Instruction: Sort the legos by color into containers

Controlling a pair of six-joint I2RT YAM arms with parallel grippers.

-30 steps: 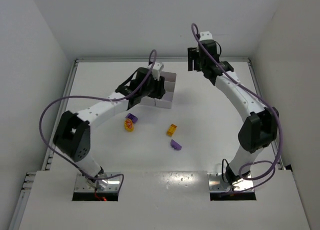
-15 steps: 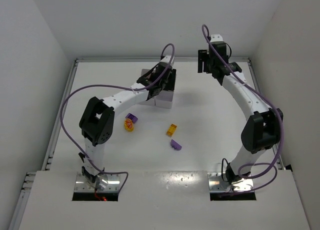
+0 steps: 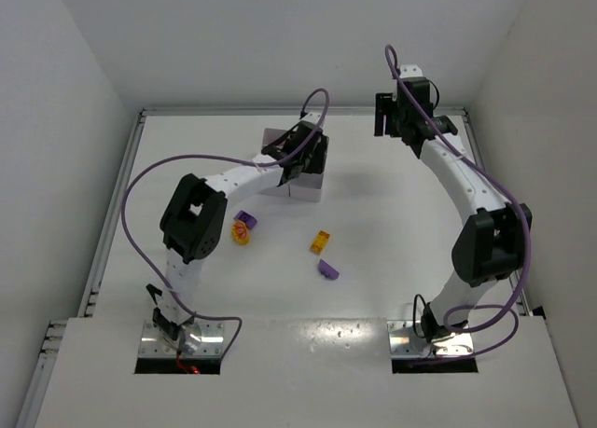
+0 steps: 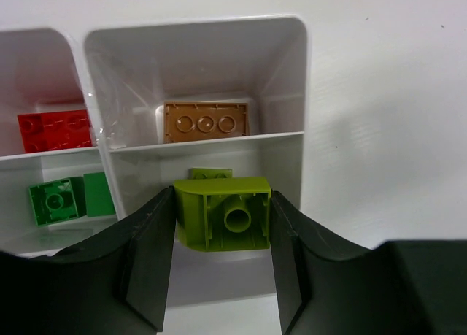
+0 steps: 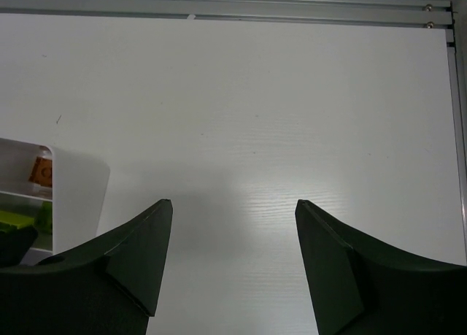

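My left gripper [image 4: 222, 203] is shut on a lime-green lego [image 4: 222, 218], held underside up over the near right compartment of the white containers [image 4: 204, 136]. Another lime lego [image 4: 210, 173] lies in that compartment just beyond it. An orange-brown lego [image 4: 206, 121], a red one [image 4: 55, 131] and green ones [image 4: 69, 198] lie in other compartments. In the top view the left gripper [image 3: 303, 162] hangs over the containers [image 3: 308, 187]. My right gripper [image 3: 382, 120] stands open and empty over bare table at the back right; in its wrist view the gripper [image 5: 233, 203] has nothing between its fingers.
Loose on the table lie a purple lego [image 3: 245, 219], a yellow one [image 3: 242, 234], an orange one [image 3: 321, 242] and another purple one [image 3: 326, 269]. A metal rail [image 5: 219, 17] borders the table's far edge. White walls enclose the table.
My left arm has swung right and farther out, carrying the lime lego over the containers' right side. The right gripper has drifted a little to the right, still open.
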